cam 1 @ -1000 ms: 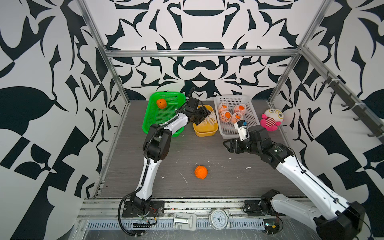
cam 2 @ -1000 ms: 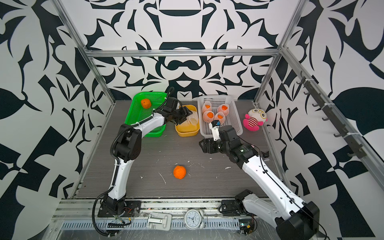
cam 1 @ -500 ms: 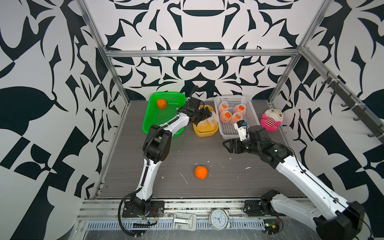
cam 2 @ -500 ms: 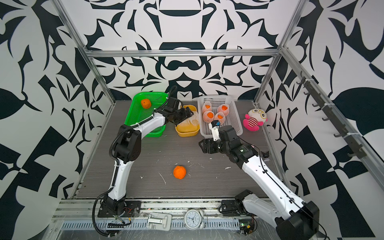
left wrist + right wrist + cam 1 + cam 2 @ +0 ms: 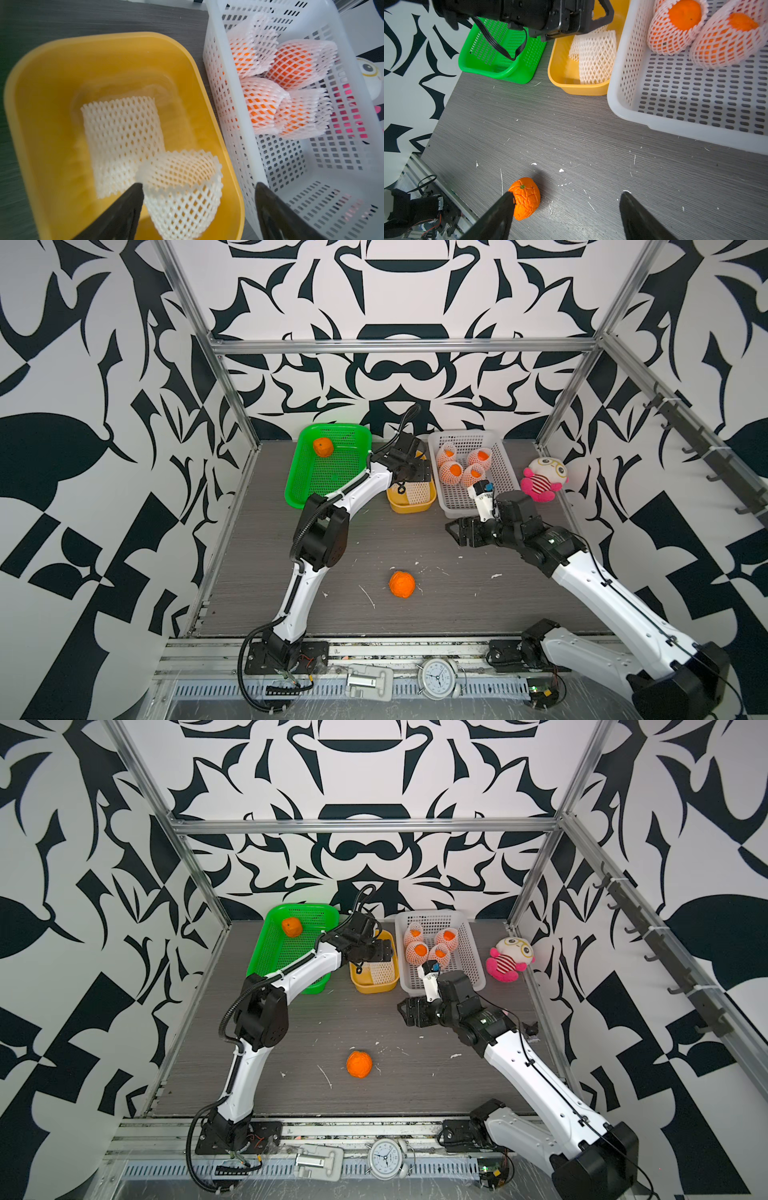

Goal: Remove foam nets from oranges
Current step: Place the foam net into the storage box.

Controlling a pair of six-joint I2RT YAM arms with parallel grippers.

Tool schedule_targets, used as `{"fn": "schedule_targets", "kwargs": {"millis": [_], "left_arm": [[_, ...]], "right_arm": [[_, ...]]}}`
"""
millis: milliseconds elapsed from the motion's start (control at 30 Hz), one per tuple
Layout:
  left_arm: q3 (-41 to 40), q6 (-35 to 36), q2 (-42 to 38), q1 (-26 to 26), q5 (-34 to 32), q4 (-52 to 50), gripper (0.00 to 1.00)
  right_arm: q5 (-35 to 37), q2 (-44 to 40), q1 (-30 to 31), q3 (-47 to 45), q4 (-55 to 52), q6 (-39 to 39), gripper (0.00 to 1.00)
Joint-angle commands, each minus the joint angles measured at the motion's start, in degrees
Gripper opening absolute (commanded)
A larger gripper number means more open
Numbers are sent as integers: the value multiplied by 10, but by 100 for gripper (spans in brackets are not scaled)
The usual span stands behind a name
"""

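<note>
**Releasing a stripped net into the yellow tub**

**State.** The left tool [image 5: 197, 185] hangs over the yellow tub [image 5: 104, 41], jaws spread wide and pinching nothing. A curled foam net [image 5: 182, 193] sits in the tub just beside one finger; whether it touches that finger cannot be told. A flat foam net [image 5: 120, 135] lies on the tub floor behind it. The right tool [image 5: 565, 192] is likewise spread and empty above the tabletop [image 5: 571, 135], with a bare orange [image 5: 525, 197] lying well below and away from the fingertips. Four netted oranges [image 5: 291, 62] cluster at the back end of the white basket [image 5: 239, 145]. Another bare orange [image 5: 323, 446] rests in the green basket [image 5: 328, 481].

**Procedure (judged)**
1. Raise the left tool straight up with jaws wide, so the soft mesh cannot snag a finger and ride out of the tub.
2. Confirm both nets lie inside the rim.
3. Centre the right tool on the loose orange before closing; round fruit is likely to roll away from an off-centre squeeze.
4. Two fruits appear done; four remain netted
</note>
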Motion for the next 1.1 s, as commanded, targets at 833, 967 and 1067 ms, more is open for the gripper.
{"fn": "schedule_targets", "kwargs": {"millis": [833, 967, 1067], "left_arm": [[-311, -16, -359, -80, 195, -265, 99], [-337, -19, -373, -107, 230, -313, 99], [-346, -19, -369, -130, 226, -344, 99]], "right_arm": [[49, -98, 16, -169, 125, -25, 99], [70, -121, 25, -215, 158, -15, 99], [90, -112, 25, -222, 159, 0, 99]]}}
